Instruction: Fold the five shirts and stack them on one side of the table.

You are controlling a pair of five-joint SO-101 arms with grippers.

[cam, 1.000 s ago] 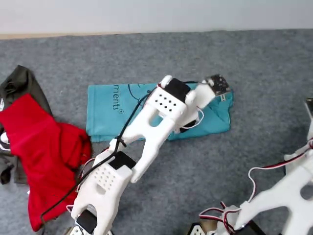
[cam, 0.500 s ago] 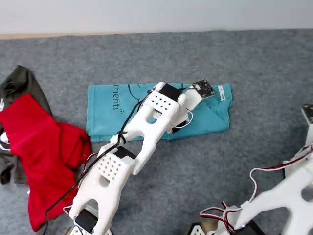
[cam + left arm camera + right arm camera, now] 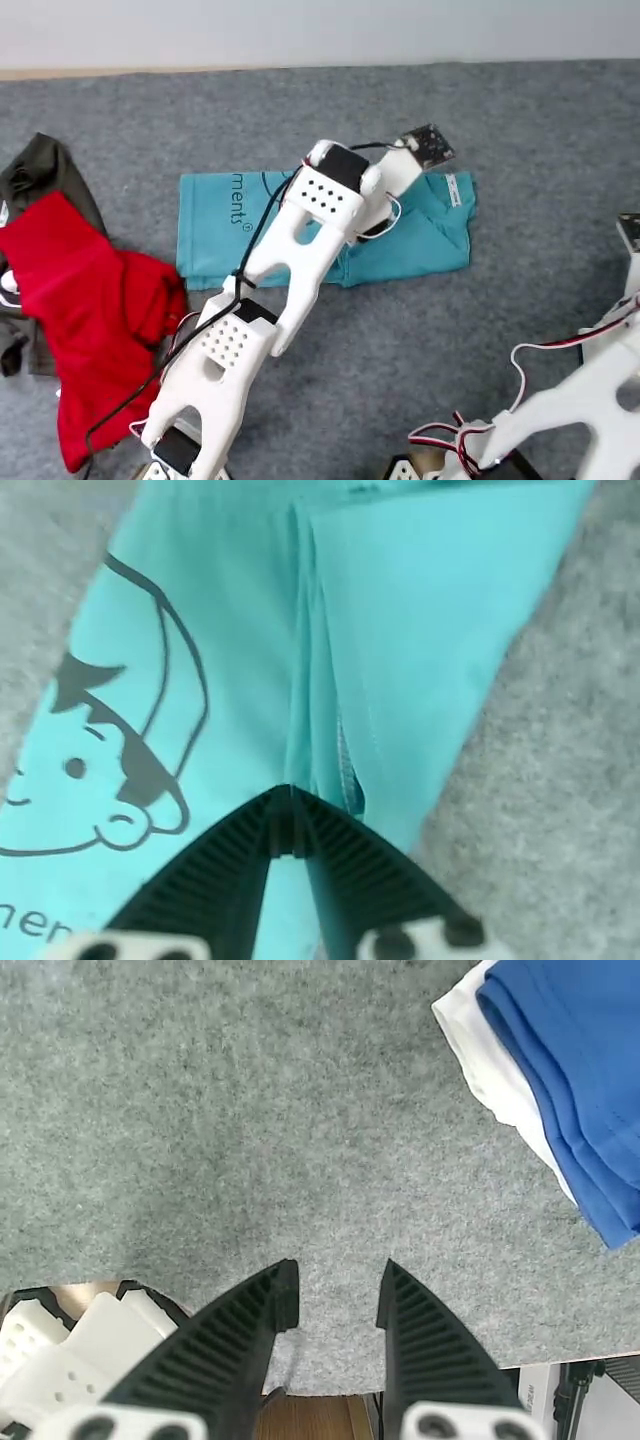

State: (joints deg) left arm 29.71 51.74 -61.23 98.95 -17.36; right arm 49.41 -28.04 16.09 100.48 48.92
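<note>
L pincer (image 3: pixel 293 832) clenched, tips pressed tight together on a raised fold of the teal shirt (image 3: pixel 230 630); a cloth ridge runs straight out from the tips. R pincer (image 3: pixel 335 1295) released, jaws apart w/ nothing btwn them, hanging over bare grey table cover (image 3: pixel 200 1110), touching nothing. Teal shirt lies mid-table as a long folded strip, printed end toward the red shirt (image 3: pixel 90 300).

Vs 0.5 s ago: L arm (image 3: pixel 320 200) has swung its wrist toward the table's far edge; shirt's outline on the table approx the same. R arm unchanged.

Other stuff: red shirt crumpled at the table's side, lying over a dark olive shirt (image 3: pixel 35 170). Blue shirt (image 3: pixel 570 1070) folded on top of a white shirt (image 3: pixel 490 1070), near R pincer but apart from it. L arm covers the teal shirt's middle in the high view, so the grip point is hidden there.
</note>
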